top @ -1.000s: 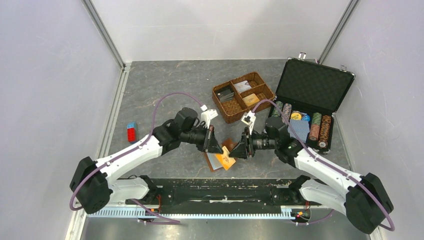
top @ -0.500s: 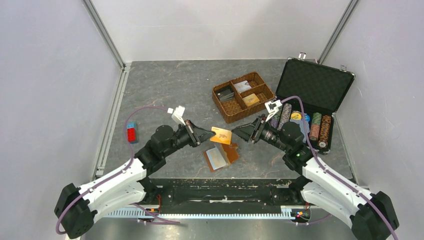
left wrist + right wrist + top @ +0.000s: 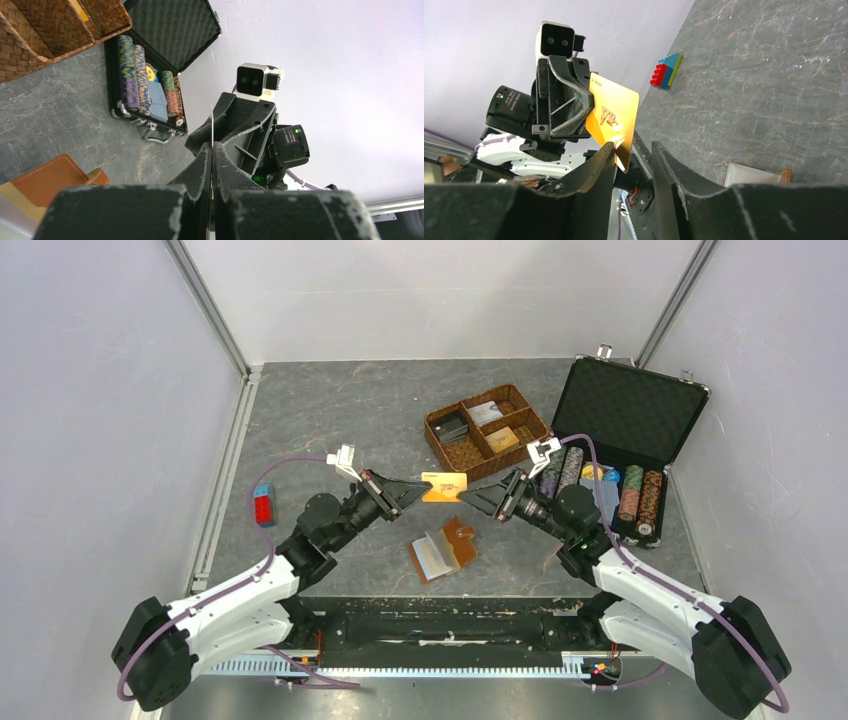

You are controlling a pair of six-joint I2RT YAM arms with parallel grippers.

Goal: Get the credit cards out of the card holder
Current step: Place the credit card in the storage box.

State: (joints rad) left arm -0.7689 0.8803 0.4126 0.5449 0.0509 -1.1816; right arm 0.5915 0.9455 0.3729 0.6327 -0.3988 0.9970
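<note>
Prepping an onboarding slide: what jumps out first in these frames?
The golden-orange credit card hangs in mid-air at the centre, clamped by the shut left hand. The right hand is open just beside it. Nearer the arm bases, the tan card holder lies open on the grey table, and an open black case of poker chips sits at the far right.

A woven basket [image 3: 458, 472] sits just beside an open black case [image 3: 627, 410] lined with poker chips [image 3: 630, 495]. A red-and-blue toy block [image 3: 263, 504] lies well apart, far left.
</note>
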